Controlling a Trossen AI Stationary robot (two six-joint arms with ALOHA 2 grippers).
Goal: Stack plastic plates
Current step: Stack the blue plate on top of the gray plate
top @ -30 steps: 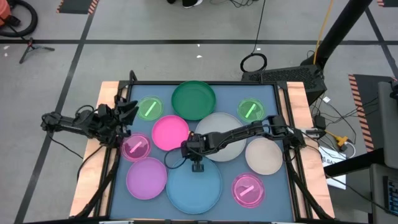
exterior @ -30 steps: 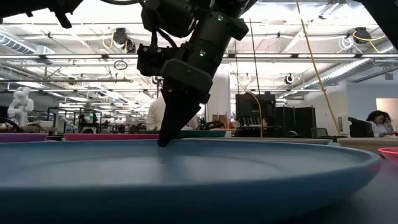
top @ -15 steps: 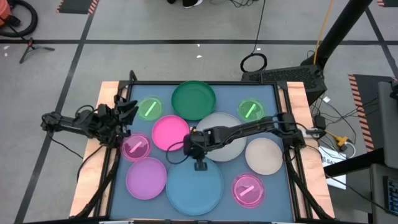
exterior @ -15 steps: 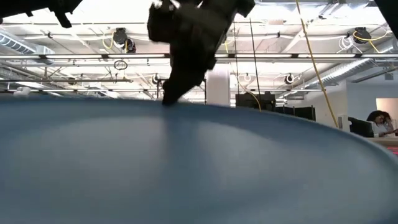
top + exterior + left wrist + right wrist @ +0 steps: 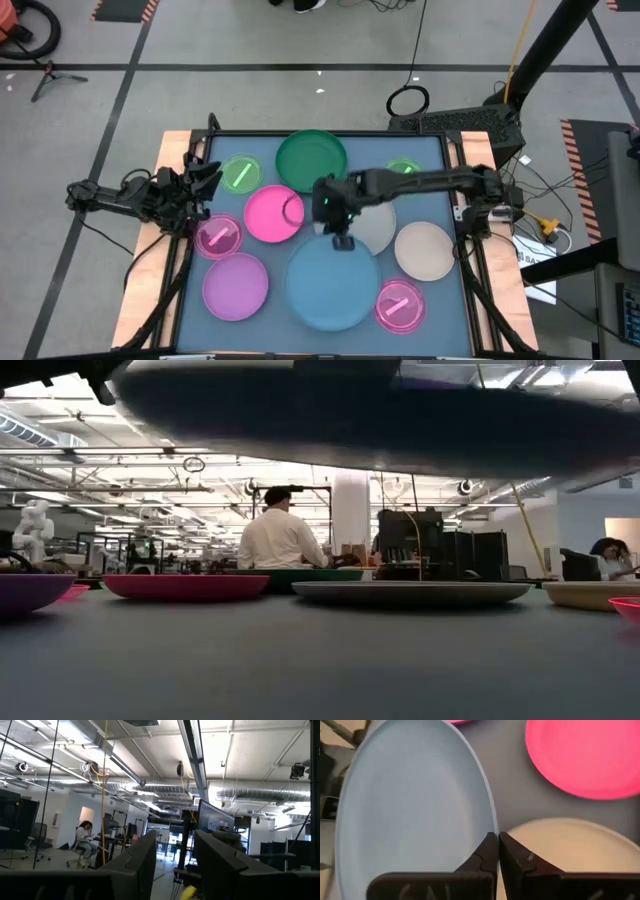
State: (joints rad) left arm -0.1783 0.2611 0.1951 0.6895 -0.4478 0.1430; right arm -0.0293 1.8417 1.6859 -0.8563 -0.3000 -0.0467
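Observation:
My right gripper (image 5: 342, 240) is shut on the big blue plate (image 5: 335, 285), which hangs above the table; the low view shows its dark underside (image 5: 400, 420). On the table lie the hot pink plate (image 5: 273, 213), grey-white plate (image 5: 372, 228), dark green plate (image 5: 311, 160), beige plate (image 5: 424, 250), purple plate (image 5: 236, 285), two small translucent green plates (image 5: 240, 173) (image 5: 403, 173) and two small pink ones (image 5: 218, 235) (image 5: 398, 305). My left gripper (image 5: 195, 190) waits open at the table's left edge, its fingers (image 5: 145, 862) pointing into the room. My right gripper pinches the blue plate's rim (image 5: 490, 827) at its far edge between the two fingers (image 5: 517, 857), which come from above, slanting down. The plate is lifted clear of the table and hangs out from the fingers toward the near edge, nearly level.
The grey-white plate (image 5: 570, 845) lies right beside the held rim, and the hot pink plate (image 5: 585, 755) just beyond it. A raised frame (image 5: 455, 190) borders the dark table top. A person (image 5: 278, 538) stands far off in the room behind.
My right gripper has gone up and toward the table's far right, staying shut on the blue plate's rim. The plate first tipped up at its far edge, then came clear of the table and shifted right, toward the grey-white plate.

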